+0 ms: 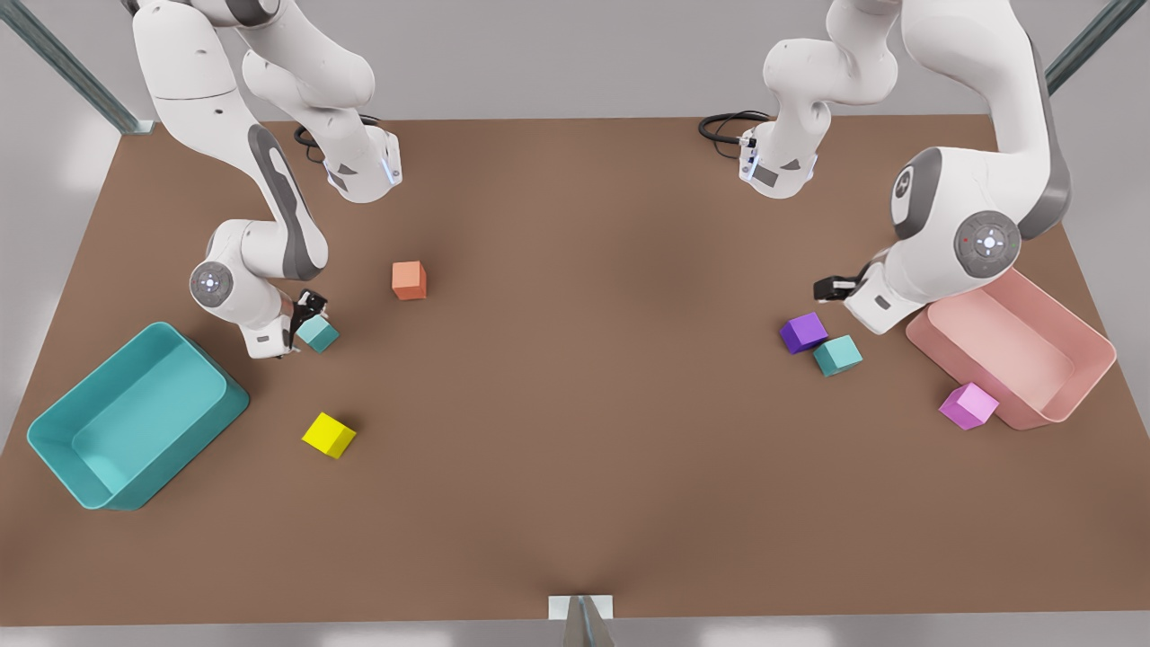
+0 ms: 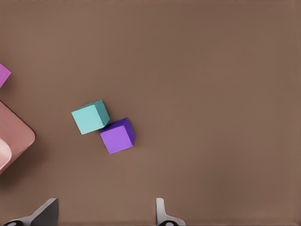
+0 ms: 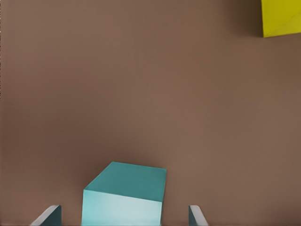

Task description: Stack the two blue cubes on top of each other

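Purple cube (image 2: 117, 136) touching one blue cube (image 2: 90, 117) near the pink bin (image 1: 1015, 346), left tool (image 2: 106, 214) open just above them, other blue cube (image 3: 124, 195) between the open right tool (image 3: 124, 216) fingers, apparently ungripped, yellow cube (image 1: 328, 435) nearby on the surface (image 1: 575, 404).

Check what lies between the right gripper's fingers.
A blue cube sits between the open fingers of the right gripper, seen in the right wrist view.

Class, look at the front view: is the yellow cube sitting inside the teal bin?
No. The yellow cube rests on the bare table, apart from the teal bin and toward the front view's right of it.
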